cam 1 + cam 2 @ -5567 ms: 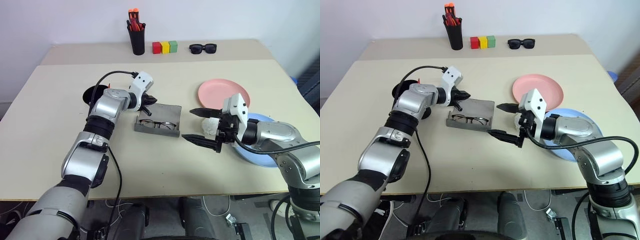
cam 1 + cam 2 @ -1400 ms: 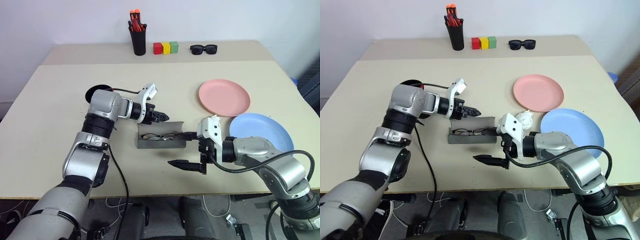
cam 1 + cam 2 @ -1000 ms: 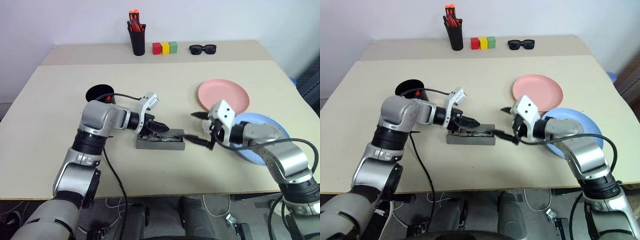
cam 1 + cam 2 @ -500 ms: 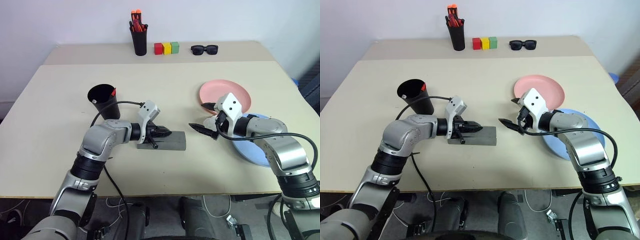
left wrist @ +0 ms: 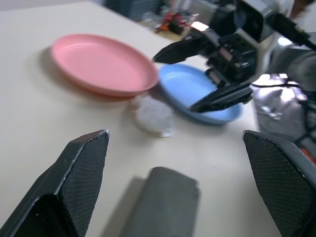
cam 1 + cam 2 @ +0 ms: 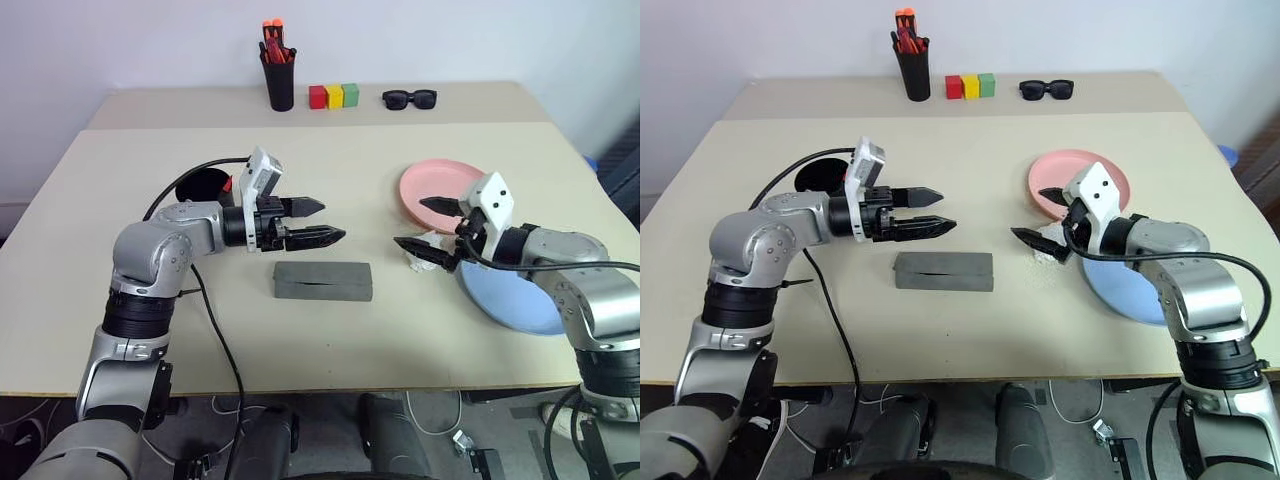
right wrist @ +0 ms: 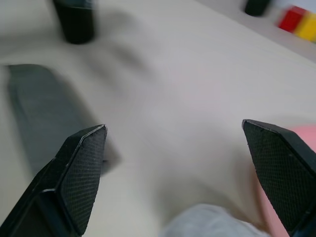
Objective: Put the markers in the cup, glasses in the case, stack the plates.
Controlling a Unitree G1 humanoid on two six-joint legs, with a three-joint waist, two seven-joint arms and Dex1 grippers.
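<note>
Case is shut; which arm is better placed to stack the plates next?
Right. The right gripper, jaws open, hangs beside the pink plate and blue plate; the left gripper is over by the case.

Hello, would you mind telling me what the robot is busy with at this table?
It is tidying the table. The grey case lies shut in the middle, and the left gripper hovers open above it, holding nothing. The right gripper is open too, over a crumpled white wad beside the plates. The pink plate and blue plate lie side by side, not yet stacked. The black cup stands behind the left arm.
</note>
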